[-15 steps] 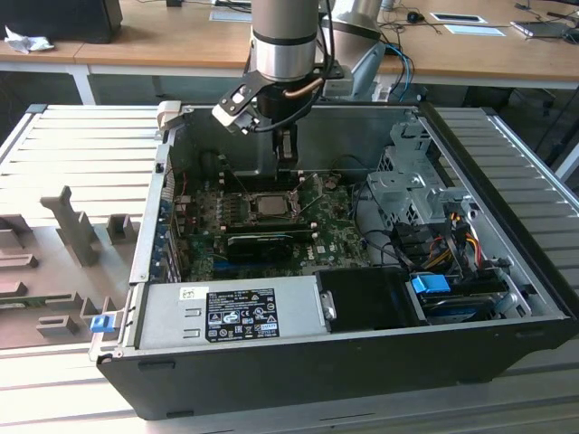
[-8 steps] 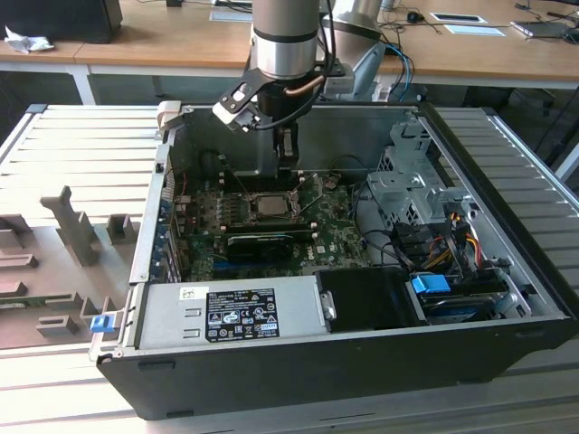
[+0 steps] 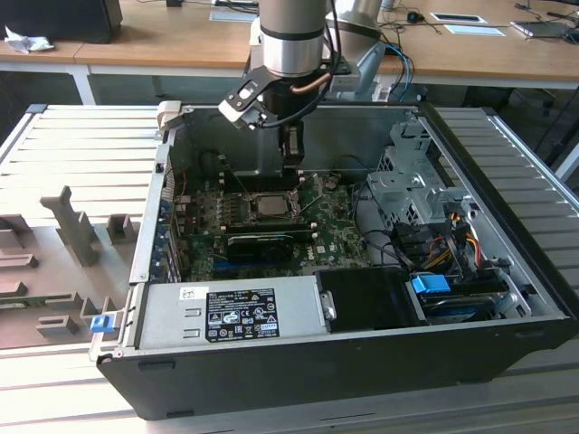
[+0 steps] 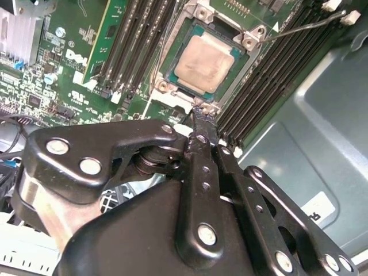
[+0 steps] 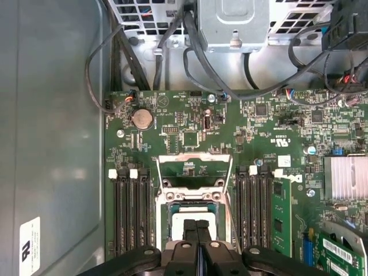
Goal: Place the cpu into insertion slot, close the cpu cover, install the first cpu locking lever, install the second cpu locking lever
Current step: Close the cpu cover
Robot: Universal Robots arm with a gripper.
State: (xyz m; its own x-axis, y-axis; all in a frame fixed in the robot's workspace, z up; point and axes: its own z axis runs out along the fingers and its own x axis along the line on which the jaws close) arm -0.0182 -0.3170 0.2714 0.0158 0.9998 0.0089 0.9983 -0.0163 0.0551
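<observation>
One cpu (image 4: 204, 62), lying flat in the insertion slot (image 4: 163, 86), silver top up, so placing looks done. cpu cover (image 5: 194, 157) is not down: it stands tipped up at the edge of the slot nearest my tips, green board (image 5: 172, 132) visible through its window.

My gripper (image 4: 201, 115) is pinched narrow in both wrist views, fingers pressed together. I see nothing between them, though I can't rule out a thin wire at the very tips. Tips hover above the slot, toward the raised cover's side, not touching it.

Key relation: cover's hinge edge lies near my tips, not beyond the cpu. That hinge edge runs crosswise to the black memory slots (image 5: 131, 213) that flank the slot on both sides. My finger line runs crosswise to those memory slots, not toward the cover.

One thin locking lever (image 4: 305, 26) sticks out from a corner of the slot, unlatched, away from my tips.

Pose: in the exterior view my arm stands almost upright over the slot, gripper (image 3: 291, 172) pointing down into the open case (image 3: 507, 262), wrist close above the slot
</observation>
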